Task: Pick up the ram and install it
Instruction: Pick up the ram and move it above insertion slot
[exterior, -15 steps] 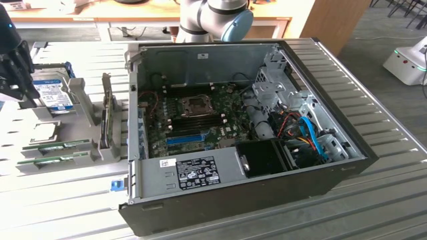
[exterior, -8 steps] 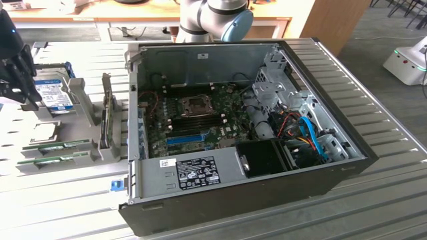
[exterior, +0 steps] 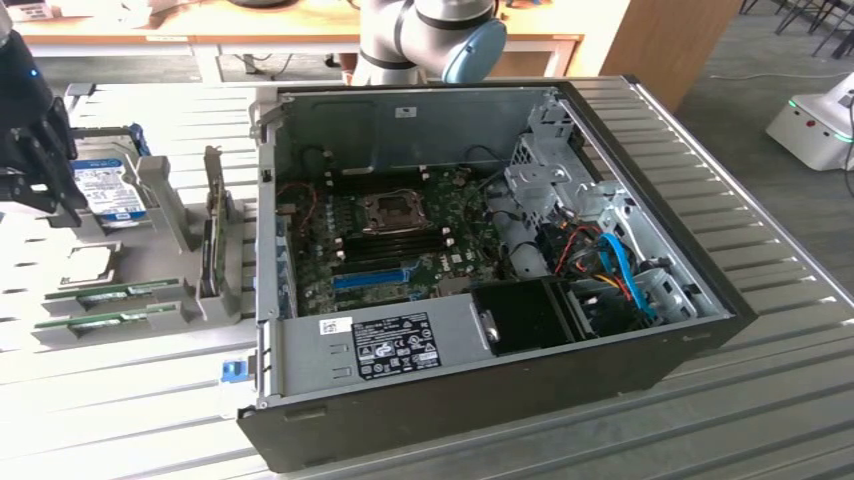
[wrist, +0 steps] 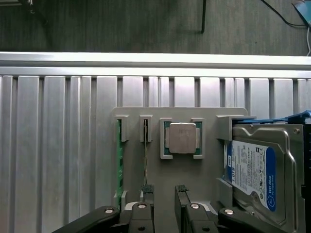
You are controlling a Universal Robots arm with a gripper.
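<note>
At nine o'clock in the exterior view, the gripper (exterior: 40, 190) hangs over a gray holder (exterior: 158, 200) on the slatted metal table (exterior: 747, 300). The frame edge cuts most of it off, and it reads as a dark mass there. The wrist view shows more: its two fingers (wrist: 147, 194) stand only a little apart with nothing between them, so the gripper (wrist: 164, 190) has hold of nothing.

A blue-labelled hard drive (exterior: 104, 190) lies in the holder, partly hidden behind the gripper. At six o'clock from the drive sits a square processor chip (exterior: 83, 262). Farther the same way, the ram (exterior: 114, 293) stands on edge in its slot. A matching stick (exterior: 107, 320) is just beside it, and the two look alike.

In the wrist view the ram (wrist: 145, 155) is a thin edge-on line, with one fingertip over its end. Whether the fingertip touches it cannot be told. The matching stick (wrist: 118, 160) shows more green.

At three o'clock from the sticks an upright card (exterior: 214, 235) stands in the holder. Beyond it the open computer case (exterior: 694, 330) fills the middle, with the motherboard (exterior: 400, 235) inside. The board's memory slots can be made out as dark strips beside the processor socket. Blue and orange cables (exterior: 621, 270) tangle at four o'clock. At twelve o'clock the arm (exterior: 427, 40) is cut off by the frame.
</note>
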